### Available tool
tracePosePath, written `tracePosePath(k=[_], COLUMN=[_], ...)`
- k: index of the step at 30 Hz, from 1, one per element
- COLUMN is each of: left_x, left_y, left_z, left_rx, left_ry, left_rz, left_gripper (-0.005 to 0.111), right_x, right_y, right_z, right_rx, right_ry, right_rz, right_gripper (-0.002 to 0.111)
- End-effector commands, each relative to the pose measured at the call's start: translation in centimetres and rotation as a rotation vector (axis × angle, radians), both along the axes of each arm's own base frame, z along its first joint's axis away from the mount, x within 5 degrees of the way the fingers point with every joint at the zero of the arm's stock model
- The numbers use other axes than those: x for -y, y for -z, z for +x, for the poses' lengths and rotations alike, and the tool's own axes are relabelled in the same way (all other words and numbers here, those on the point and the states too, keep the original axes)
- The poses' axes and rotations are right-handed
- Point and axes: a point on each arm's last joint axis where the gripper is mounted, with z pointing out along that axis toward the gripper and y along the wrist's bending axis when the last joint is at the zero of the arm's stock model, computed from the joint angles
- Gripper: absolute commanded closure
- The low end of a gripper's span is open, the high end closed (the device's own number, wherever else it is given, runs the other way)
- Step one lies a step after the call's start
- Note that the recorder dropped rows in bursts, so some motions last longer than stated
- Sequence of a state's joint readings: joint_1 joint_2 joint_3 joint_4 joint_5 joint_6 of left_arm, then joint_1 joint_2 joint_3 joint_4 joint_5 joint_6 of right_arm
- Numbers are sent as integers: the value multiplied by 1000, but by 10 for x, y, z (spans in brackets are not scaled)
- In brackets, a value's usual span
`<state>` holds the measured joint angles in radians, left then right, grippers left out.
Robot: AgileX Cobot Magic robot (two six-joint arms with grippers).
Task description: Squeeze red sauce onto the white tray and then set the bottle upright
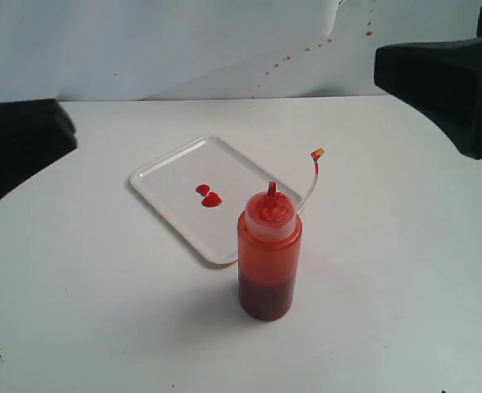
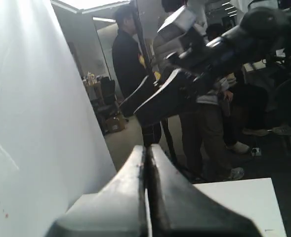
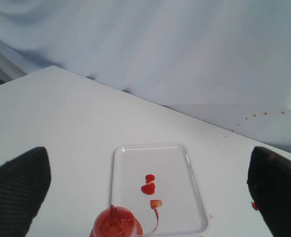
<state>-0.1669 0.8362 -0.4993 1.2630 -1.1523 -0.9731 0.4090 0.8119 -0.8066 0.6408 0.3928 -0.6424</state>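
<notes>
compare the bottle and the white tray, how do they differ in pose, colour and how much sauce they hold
The bottle stands upright; the white tray lies flat. The bottle is translucent red-orange; the tray is white. The tray carries only two small blobs of red sauce; the bottle holds a dark mass of it at its base. Both rest on the table.

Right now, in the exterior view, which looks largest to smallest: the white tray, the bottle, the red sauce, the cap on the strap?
1. white tray, largest.
2. bottle; it stands nearer the camera, which enlarges it.
3. red sauce, two small blobs.
4. cap, smallest.
</notes>
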Motion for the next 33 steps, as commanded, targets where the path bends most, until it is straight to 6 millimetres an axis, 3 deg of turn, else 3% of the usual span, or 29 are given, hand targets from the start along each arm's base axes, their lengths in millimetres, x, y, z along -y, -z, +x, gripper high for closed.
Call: tracePosePath(k=[1,10,14,18,24,30,33], left_x=[-4,-9,-9,-16,-50,-64,-64], left_y=[-13,-27,-25,-9,14,29,32], left_z=[-30,-65,-72,-72,-80,-98,-97], left_rx=[89,237,156,27,-160,-101,-111], left_ry=[47,67,109,-90,-510,-604,-610], left_rz=[-30,-77,-75,29,-236,-337,-340], left_gripper=[107,107,107,107,107,107,107], right_x=[1,1,1,1,1,1,1], right_y=[-3,-3,-3,-3,-3,-3,-3], right_z=[-1,-1,-1,-1,-1,-1,-1], right_rx=[10,10,10,11,11,11,11], right_ry=[5,5,5,4,4,4,4], right_rz=[12,12,12,10,10,10,10], right_gripper=[3,3,3,3,3,3,3])
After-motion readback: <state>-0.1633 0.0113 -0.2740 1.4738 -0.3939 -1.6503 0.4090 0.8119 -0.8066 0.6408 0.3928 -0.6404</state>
